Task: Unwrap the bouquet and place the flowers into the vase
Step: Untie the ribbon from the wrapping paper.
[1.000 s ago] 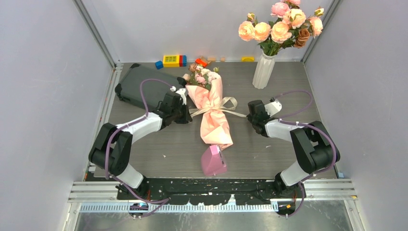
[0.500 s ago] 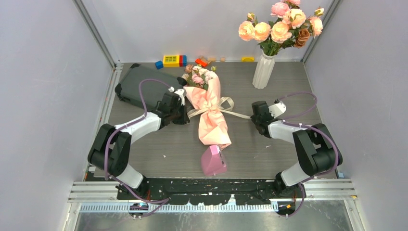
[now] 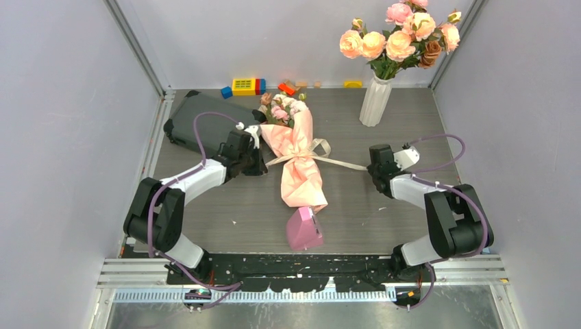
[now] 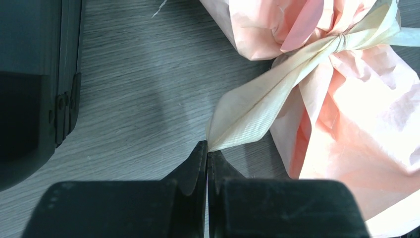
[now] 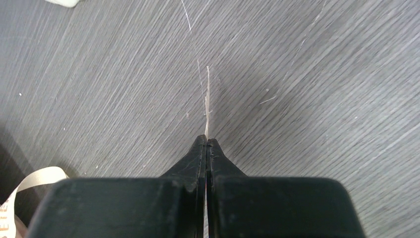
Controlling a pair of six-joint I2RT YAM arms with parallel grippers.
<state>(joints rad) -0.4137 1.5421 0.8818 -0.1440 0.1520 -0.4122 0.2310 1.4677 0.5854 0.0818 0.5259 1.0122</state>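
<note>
**Bouquet Position and Gripper State**

Locate the bouquet lying flat at the middle of the table. Its long axis runs from near to far and leans slightly left at the far end. The flowers point toward the back wall. The tapered, closed paper end points toward the arm bases. The pink paper is wrapped around the stems, and the ribbon is knotted around the waist of the bundle.

Check the left gripper: its fingers are closed and pinch the end of one ribbon tail, which runs straight from the tips to the knot. Check the right gripper: its fingers are closed on the other tail. The wrist view shows this tail edge-on as a thin pale strip, and the top view shows it stretched straight to the knot. The grippers sit on opposite sides of the bouquet.

The vase stands upright at the far right, well apart from the bouquet, and holds a peach rose cluster. A pink wedge sits just beside the bouquet's near end. A dark case lies at the far left. Toy blocks line the back wall.
</note>
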